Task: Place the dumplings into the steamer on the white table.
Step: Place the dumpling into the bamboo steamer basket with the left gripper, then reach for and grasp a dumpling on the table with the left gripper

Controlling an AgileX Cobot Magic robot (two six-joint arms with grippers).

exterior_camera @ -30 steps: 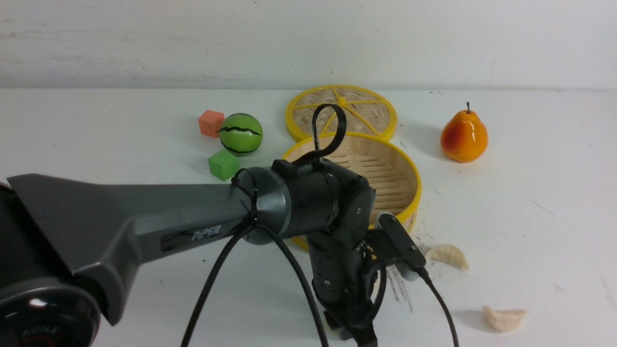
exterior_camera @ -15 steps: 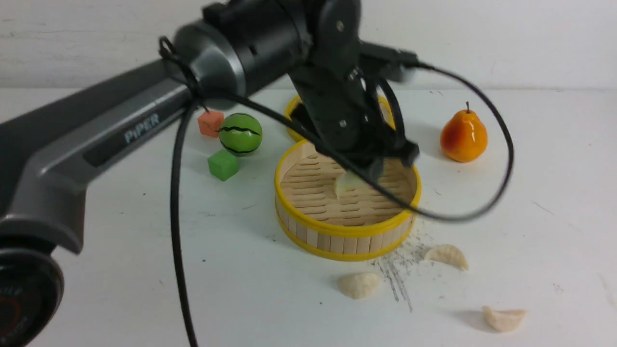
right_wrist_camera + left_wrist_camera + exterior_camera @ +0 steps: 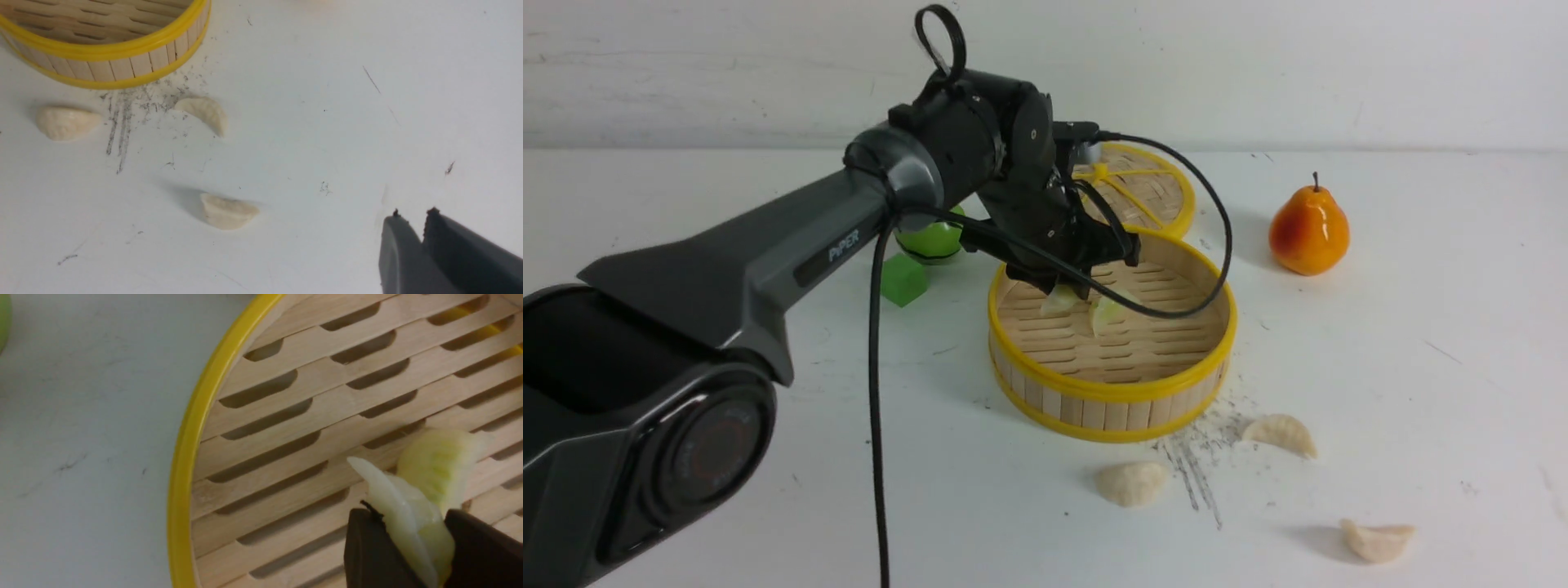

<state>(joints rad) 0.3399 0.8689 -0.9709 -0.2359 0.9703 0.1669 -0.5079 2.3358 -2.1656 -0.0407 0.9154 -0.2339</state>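
Observation:
My left gripper [image 3: 1068, 287] hangs low inside the steamer [image 3: 1111, 392], shut on a pale green dumpling [image 3: 408, 526] pinched between its dark fingers [image 3: 367, 555]. A second greenish dumpling [image 3: 439, 465] lies on the slatted floor just beyond it, and also shows as the dumpling [image 3: 1107, 312] in the front view. Three cream dumplings [image 3: 1131, 482] [image 3: 1282, 433] [image 3: 1376, 539] rest on the white table [image 3: 1421, 367] in front of the steamer. My right gripper [image 3: 412, 214] hovers over bare table near them, slightly open, with nothing held.
The woven lid [image 3: 1143, 188] lies flat behind the steamer. A pear [image 3: 1308, 231] stands at the back right. A green cube [image 3: 903, 279] and a watermelon ball [image 3: 931, 241] sit left of the steamer, partly behind my left arm. A grey smudge [image 3: 1201, 465] marks the table.
My left arm lifted from low at the table's front, swung up over the steamer and came down into it with the dumpling. The cream dumpling it had hidden shows again.

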